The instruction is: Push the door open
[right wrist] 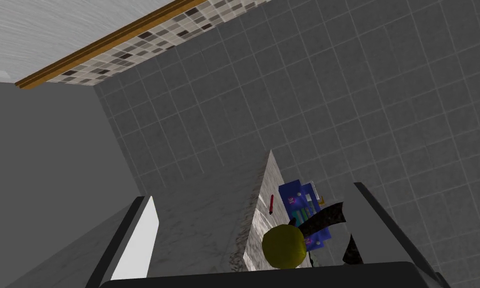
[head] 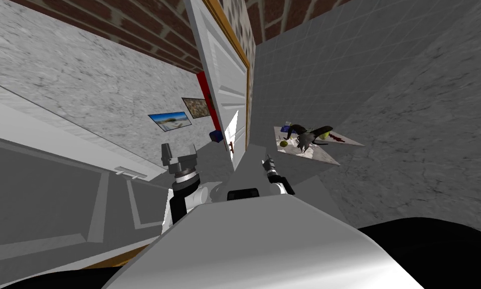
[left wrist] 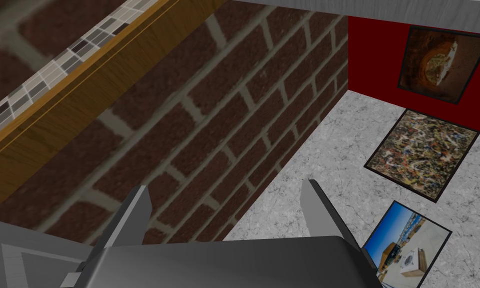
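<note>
Door (head: 225,88) apparently ajar ahead; left gripper (head: 179,150) and right gripper (head: 268,161) near it, fingers apart.

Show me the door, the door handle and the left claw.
door (head: 224,80): head view, middle of its white panel.
door handle (head: 230,146): head view, its red grip.
left claw (head: 180,149): head view, midway between its fingertips.

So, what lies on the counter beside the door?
On the counter: a yellow ball, a blue box, a red stick and a black curved thing. The black thing covers part of the box.
</note>
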